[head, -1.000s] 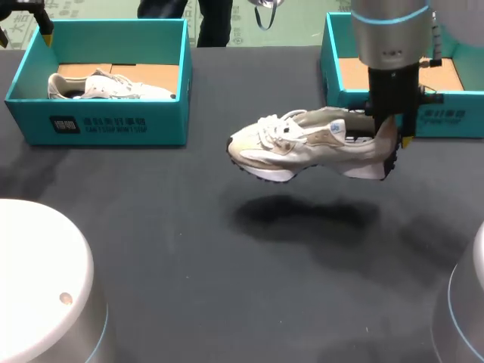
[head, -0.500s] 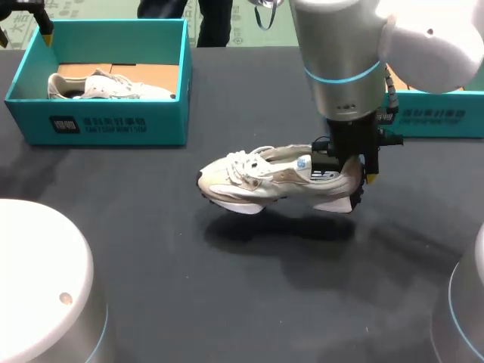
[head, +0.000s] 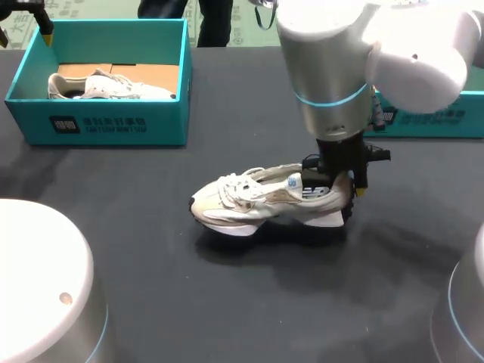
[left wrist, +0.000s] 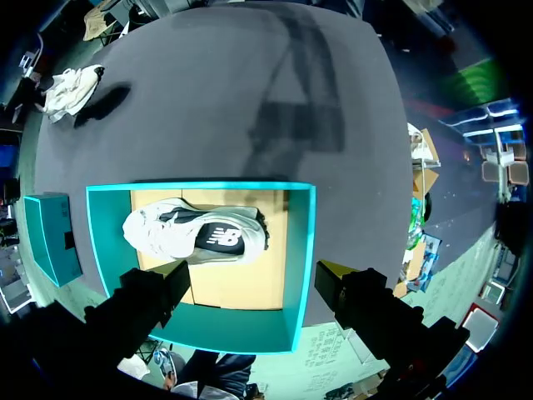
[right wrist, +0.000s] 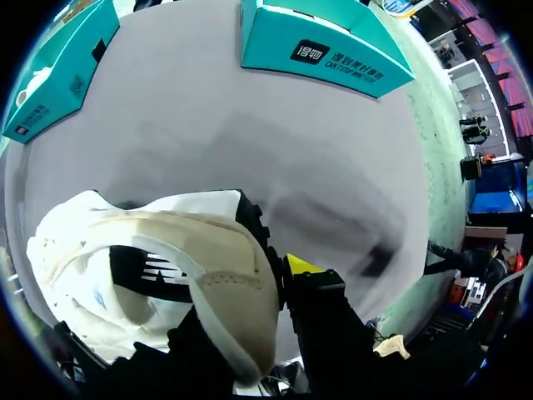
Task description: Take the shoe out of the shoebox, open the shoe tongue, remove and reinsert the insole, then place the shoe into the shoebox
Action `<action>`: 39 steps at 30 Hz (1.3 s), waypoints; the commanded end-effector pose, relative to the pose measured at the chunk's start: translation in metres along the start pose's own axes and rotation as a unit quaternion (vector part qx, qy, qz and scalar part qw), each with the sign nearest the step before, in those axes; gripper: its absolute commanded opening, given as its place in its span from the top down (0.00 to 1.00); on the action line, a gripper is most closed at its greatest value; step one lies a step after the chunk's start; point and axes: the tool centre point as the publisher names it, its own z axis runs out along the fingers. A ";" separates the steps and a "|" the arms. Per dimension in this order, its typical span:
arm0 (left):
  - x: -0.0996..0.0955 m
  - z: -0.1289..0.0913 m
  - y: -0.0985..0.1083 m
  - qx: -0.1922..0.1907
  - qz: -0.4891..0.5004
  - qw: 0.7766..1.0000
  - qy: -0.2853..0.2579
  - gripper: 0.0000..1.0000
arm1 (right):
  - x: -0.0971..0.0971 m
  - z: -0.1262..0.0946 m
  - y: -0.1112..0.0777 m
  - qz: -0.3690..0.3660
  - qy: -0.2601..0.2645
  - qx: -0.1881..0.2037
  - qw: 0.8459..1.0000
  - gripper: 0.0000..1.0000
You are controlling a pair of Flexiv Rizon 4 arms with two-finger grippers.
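A cream and white shoe (head: 257,198) is in the middle of the black table, toe to the left, its sole still held a few centimetres above the surface. My right gripper (head: 344,185) is shut on the shoe's heel from above. In the right wrist view one finger is inside the shoe (right wrist: 150,250) and the yellow-tipped finger (right wrist: 301,268) is outside the heel collar. The right teal shoebox (head: 427,117) is mostly hidden behind that arm. My left gripper (left wrist: 254,275) hangs open above the left teal shoebox (left wrist: 304,250), which holds a second shoe (left wrist: 196,233).
The left shoebox (head: 98,121) stands at the back left with its shoe (head: 106,85) inside. My left gripper (head: 45,30) shows at the far back-left corner. White arm bases fill the near left and near right corners.
My right arm has carried the shoe away from the right shoebox, leftward and toward the near side, and lowered it close to the table. The left arm has not moved.
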 end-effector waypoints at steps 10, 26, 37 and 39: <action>0.000 0.000 -0.001 -0.001 0.000 1.000 0.001 0.00 | 0.034 0.038 0.003 -0.007 0.012 0.014 1.000 1.00; 0.000 0.000 -0.001 -0.001 0.000 1.000 0.001 0.00 | 0.057 0.052 -0.017 -0.015 0.025 0.034 0.999 1.00; 0.000 0.000 -0.001 -0.001 0.000 1.000 0.001 0.00 | 0.073 0.063 -0.023 -0.011 0.021 0.041 0.999 1.00; 0.000 0.000 -0.001 -0.001 0.000 1.000 0.001 0.00 | 0.075 0.064 -0.022 -0.008 0.022 0.043 0.999 1.00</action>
